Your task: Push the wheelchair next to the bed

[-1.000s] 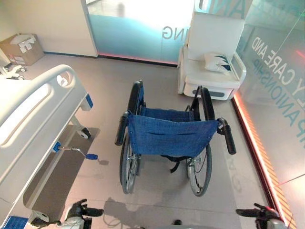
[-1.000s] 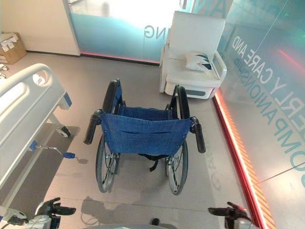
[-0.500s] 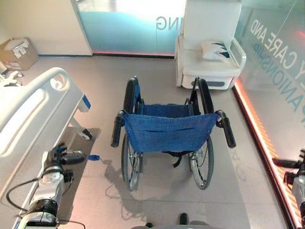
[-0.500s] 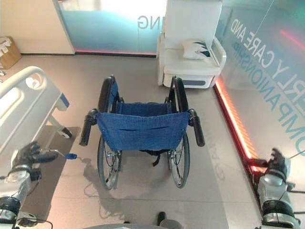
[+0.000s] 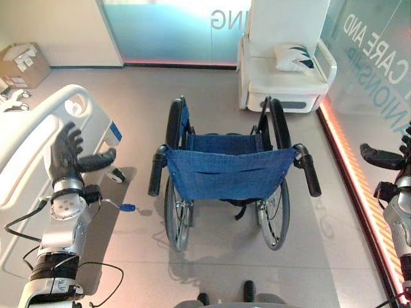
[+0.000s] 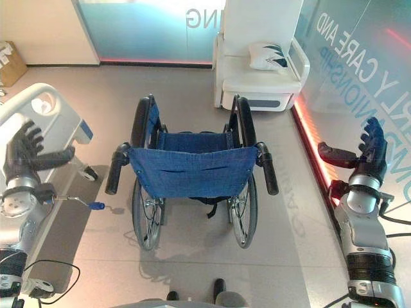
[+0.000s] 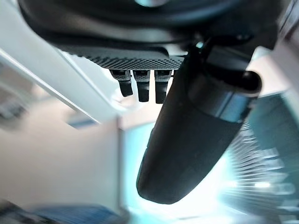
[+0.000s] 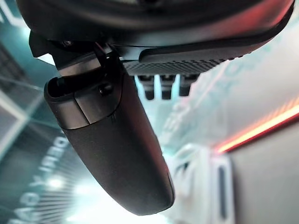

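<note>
Wheelchair (image 5: 225, 186) parked mid-floor, back facing the robot, well apart from the bed (image 5: 38, 147) along the left edge of the floor. White armchair (image 5: 286, 61) beyond it by the glass wall. Left hand (image 5: 67, 154) raised with fingers spread, holding nothing, out wide of the left push handle (image 5: 156, 172). Right hand (image 6: 367, 151) same deal, open and empty, well clear of the right push handle (image 6: 269, 168). Probably rolls easy on big wheels, but the sling back is soft fabric, so no pushing there. Best bet: grab both rubbery handles, steer left.
</note>
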